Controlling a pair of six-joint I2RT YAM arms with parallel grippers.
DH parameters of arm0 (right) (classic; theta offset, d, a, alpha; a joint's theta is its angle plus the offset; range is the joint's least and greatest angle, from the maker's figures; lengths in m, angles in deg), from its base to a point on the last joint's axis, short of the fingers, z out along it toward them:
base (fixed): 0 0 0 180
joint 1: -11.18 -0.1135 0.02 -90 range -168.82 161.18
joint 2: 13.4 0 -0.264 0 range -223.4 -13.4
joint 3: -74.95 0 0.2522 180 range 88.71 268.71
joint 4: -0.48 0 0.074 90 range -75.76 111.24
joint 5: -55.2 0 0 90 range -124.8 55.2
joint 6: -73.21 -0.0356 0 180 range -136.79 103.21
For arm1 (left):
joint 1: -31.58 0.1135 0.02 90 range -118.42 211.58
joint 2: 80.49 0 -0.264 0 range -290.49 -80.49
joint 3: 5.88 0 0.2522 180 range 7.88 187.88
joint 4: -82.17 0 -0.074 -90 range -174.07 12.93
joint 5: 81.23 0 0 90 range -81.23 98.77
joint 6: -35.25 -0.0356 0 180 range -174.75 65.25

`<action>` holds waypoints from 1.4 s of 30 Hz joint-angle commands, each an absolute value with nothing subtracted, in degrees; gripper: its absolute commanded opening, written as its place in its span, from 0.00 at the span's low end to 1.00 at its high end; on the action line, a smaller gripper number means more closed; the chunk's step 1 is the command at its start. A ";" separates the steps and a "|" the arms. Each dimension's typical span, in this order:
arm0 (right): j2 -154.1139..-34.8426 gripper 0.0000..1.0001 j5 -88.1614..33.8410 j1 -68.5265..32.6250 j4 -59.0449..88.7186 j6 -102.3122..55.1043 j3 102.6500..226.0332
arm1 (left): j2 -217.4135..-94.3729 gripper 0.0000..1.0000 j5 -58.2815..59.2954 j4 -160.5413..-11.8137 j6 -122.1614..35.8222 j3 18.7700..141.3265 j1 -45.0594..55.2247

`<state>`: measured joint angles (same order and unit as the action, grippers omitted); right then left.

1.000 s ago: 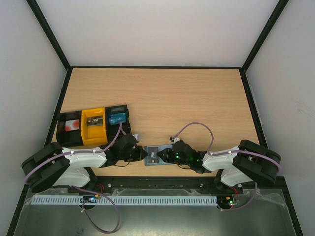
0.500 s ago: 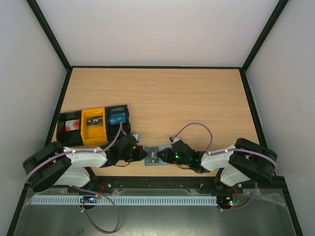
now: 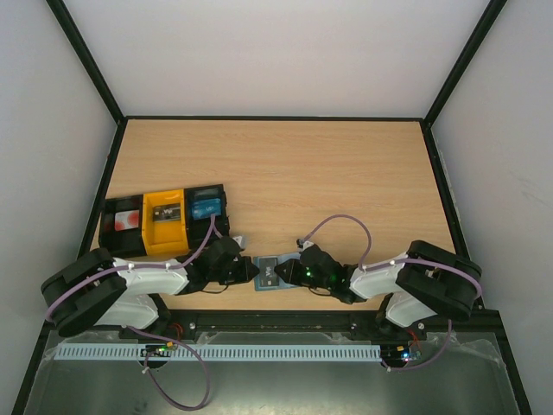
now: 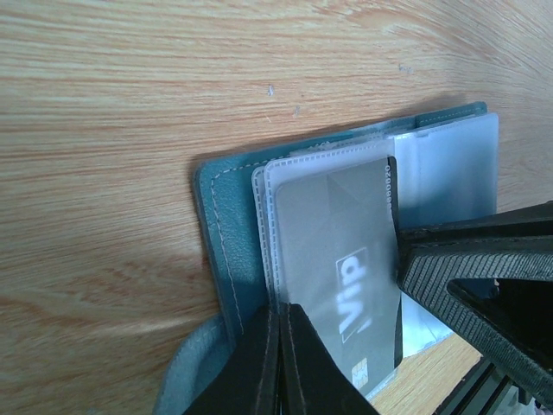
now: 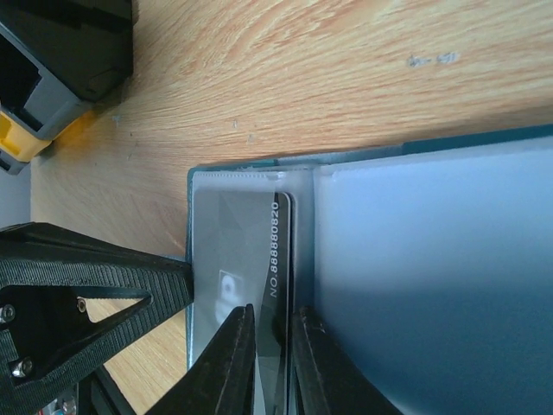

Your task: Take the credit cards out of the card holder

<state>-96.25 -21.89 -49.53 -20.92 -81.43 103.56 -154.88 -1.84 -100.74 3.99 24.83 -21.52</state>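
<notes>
Now that the left gripper (image 4: 278, 316) has closed fully at the card holder's (image 4: 214, 225) sleeve edge, the right gripper (image 5: 273, 320) facing it, still closing on the grey credit card (image 5: 229, 251), can likely pull against a steadied holder. The holder lies open between both claws. Any cards under the frosted sleeves (image 5: 415, 259) beyond are hidden.

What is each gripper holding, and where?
Left gripper pinches the card holder at its sleeve edge; right gripper holds nothing yet, its fingers apart at the grey card's numbered edge.
</notes>
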 commanded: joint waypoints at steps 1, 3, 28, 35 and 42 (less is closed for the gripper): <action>-97.34 0.12 -22.36 -49.35 -22.65 -80.60 104.50 | -155.42 0.03 -0.59 -99.83 3.77 23.26 -22.03; -97.41 0.10 -21.27 -49.42 -24.77 -80.89 104.20 | -155.82 0.03 -0.72 -100.17 3.82 23.09 -22.03; -89.81 0.06 -24.19 -49.38 -22.72 -79.04 100.64 | -156.52 0.03 0.77 -96.77 1.76 24.75 -22.06; -95.91 0.13 -21.31 -49.31 -25.44 -79.29 102.13 | -157.39 0.03 -0.15 -97.43 1.38 25.25 -22.09; -97.54 0.12 -20.18 -49.33 -28.00 -79.41 102.23 | -158.26 0.03 -0.23 -97.96 1.17 25.28 -22.03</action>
